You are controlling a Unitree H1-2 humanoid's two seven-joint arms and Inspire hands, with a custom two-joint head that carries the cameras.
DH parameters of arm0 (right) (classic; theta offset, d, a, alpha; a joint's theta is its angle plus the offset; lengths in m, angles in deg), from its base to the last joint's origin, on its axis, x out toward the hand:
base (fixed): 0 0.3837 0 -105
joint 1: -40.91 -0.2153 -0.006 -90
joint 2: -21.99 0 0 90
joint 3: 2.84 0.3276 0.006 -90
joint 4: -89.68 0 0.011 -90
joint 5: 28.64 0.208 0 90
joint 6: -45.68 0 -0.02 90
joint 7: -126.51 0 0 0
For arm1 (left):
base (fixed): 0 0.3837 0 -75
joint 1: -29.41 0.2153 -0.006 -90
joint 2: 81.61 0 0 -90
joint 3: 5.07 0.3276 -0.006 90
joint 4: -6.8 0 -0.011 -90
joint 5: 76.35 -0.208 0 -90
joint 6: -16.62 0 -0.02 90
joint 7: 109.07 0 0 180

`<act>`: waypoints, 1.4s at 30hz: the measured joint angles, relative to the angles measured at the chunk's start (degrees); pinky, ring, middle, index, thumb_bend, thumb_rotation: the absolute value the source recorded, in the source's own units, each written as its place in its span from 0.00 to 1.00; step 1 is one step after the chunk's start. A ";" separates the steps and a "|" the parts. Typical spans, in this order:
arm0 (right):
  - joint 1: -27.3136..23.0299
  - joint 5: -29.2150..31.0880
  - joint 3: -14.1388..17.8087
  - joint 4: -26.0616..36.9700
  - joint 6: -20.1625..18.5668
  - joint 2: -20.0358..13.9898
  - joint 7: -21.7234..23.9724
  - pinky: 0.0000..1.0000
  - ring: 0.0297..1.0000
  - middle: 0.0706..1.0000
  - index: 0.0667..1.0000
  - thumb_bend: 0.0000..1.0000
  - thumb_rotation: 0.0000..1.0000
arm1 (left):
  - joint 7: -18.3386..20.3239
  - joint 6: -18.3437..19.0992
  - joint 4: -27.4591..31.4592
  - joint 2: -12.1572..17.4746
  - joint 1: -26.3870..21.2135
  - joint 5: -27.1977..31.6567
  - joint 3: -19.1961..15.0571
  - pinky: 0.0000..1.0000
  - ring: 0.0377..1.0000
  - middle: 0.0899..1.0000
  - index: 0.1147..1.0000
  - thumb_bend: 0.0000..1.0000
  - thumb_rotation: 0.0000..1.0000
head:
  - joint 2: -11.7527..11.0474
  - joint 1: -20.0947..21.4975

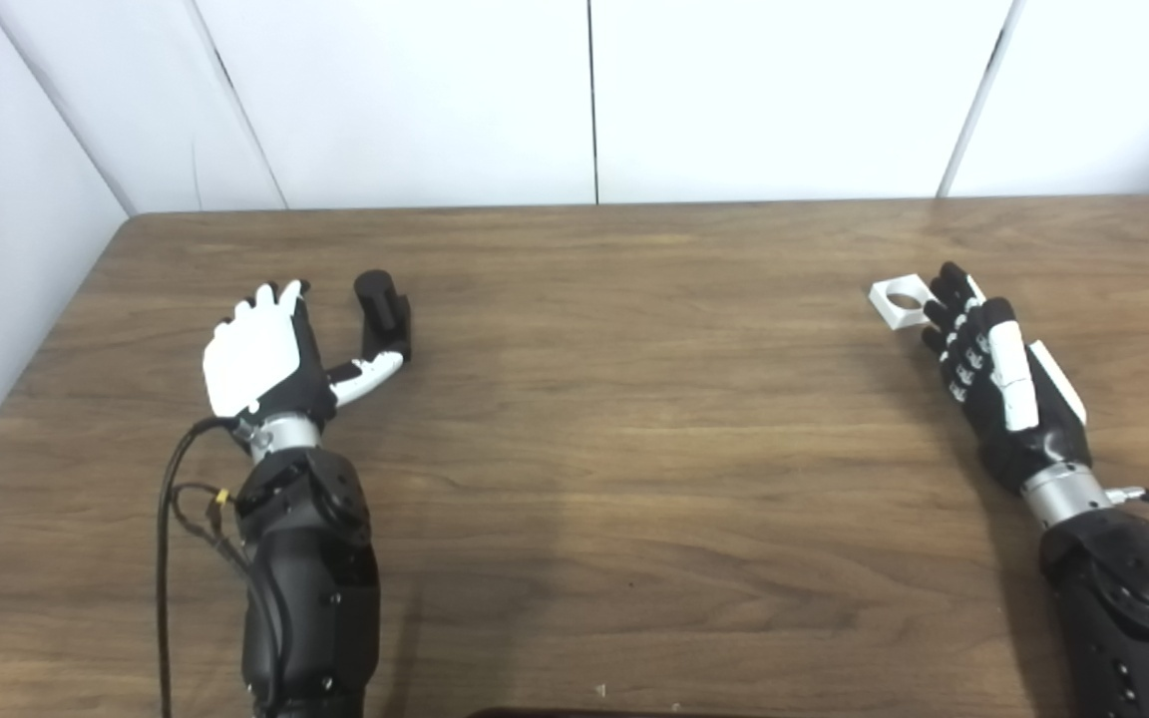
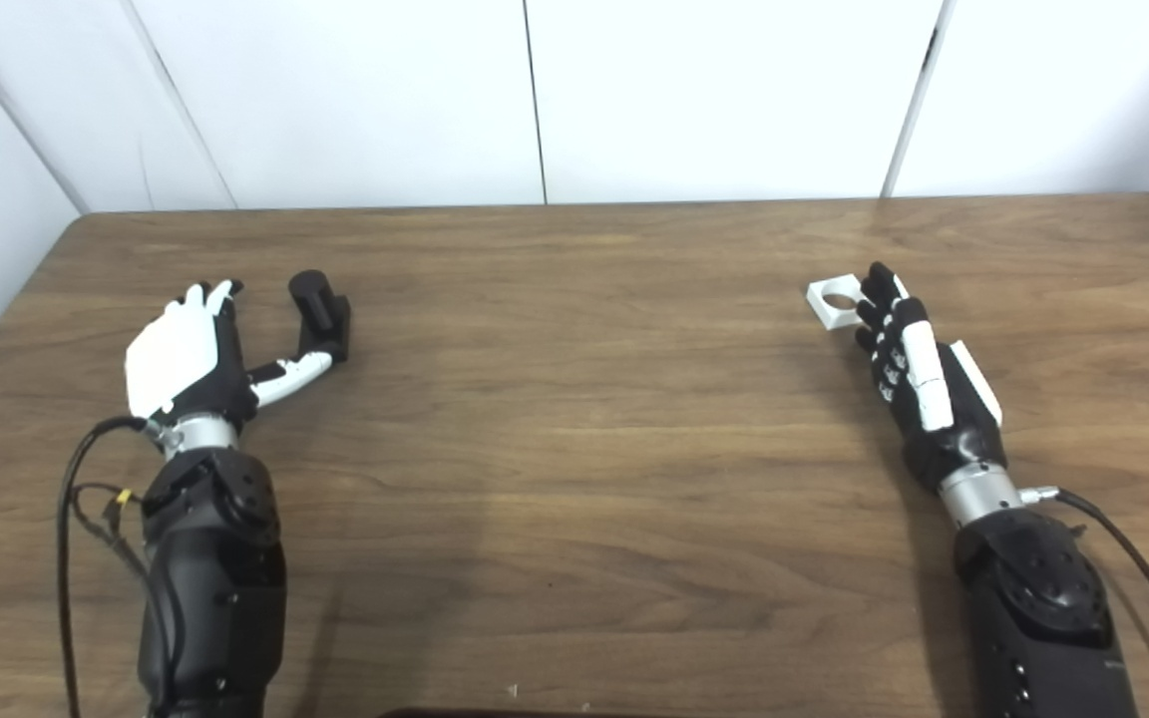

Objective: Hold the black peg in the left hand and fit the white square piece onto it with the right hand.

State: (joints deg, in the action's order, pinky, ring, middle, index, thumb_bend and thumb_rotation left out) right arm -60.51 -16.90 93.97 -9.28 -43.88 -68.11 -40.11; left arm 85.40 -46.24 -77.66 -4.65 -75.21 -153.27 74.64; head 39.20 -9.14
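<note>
The left hand (image 1: 260, 359) lies low over the table (image 1: 634, 449) with its white back up, fingers spread and extended away from the robot, holding nothing. Its thumb reaches out to the right, and the tip lies at the base of the peg (image 1: 382, 314), touching it or just short of it; the views do not settle which. The peg stands on the left part of the table, just right of the hand, a black round post on a dark block. The right hand (image 2: 919, 384) is turned on edge, fingers stretched forward and close together, empty. Its fingertips (image 2: 879, 284) lie against or just over the near right edge of the white piece (image 2: 834, 301), a square block with a round hole, lying flat on the right part of the table. The palm side of the left hand is hidden.
</note>
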 measured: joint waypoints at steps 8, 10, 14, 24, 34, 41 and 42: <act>-0.17 -0.59 0.02 -0.38 0.85 0.15 -0.29 1.00 1.00 1.00 1.00 0.53 1.00 | -1.40 -0.01 -4.96 0.14 -3.01 0.08 -0.34 1.00 1.00 1.00 0.87 0.81 0.66 | -0.70 0.53; -0.20 -0.70 0.03 -0.41 0.89 0.15 -0.29 1.00 1.00 1.00 1.00 0.54 1.00 | -1.57 -0.01 -5.83 0.14 -3.61 0.08 -0.50 1.00 1.00 1.00 0.87 0.81 0.66 | -0.88 0.70; -0.20 -0.78 0.11 -0.40 0.89 0.20 -0.36 1.00 1.00 1.00 1.00 0.54 1.00 | -2.38 -0.01 -7.53 -0.05 -4.91 0.07 -0.98 1.00 1.00 1.00 0.87 0.81 0.65 | -1.14 0.79; -0.22 -0.69 0.39 -0.48 1.18 0.26 -0.36 1.00 1.00 1.00 1.00 0.55 1.00 | -4.04 -0.02 -11.36 -0.94 -6.82 -0.23 -1.68 1.00 1.00 1.00 0.88 0.79 0.63 | -1.32 0.88; -0.22 -0.64 0.63 -0.49 1.23 0.24 -0.35 1.00 1.00 1.00 1.00 0.55 1.00 | -6.12 -0.03 -14.30 -1.30 -7.84 -3.76 -1.69 1.00 1.00 1.00 0.88 0.78 0.58 | -1.14 0.62; -0.21 -0.68 0.66 -0.51 1.19 0.10 -0.26 1.00 1.00 1.00 1.00 0.54 1.00 | -8.55 -0.03 -15.00 -1.41 -7.66 -4.80 -1.10 1.00 1.00 1.00 0.83 0.78 0.45 | -1.05 0.35; -0.21 -0.60 0.65 -0.51 1.19 0.09 -0.24 1.00 1.00 1.00 1.00 0.54 1.00 | -9.21 -0.04 -15.04 -1.37 -7.54 -4.81 -0.74 1.00 1.00 1.00 0.82 0.78 0.44 | -1.05 0.35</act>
State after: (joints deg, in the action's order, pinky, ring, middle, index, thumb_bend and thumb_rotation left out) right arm -60.73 -17.50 94.62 -9.79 -42.69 -68.03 -40.35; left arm 76.18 -46.27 -92.69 -6.02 -82.75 -158.09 73.90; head 38.14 -8.79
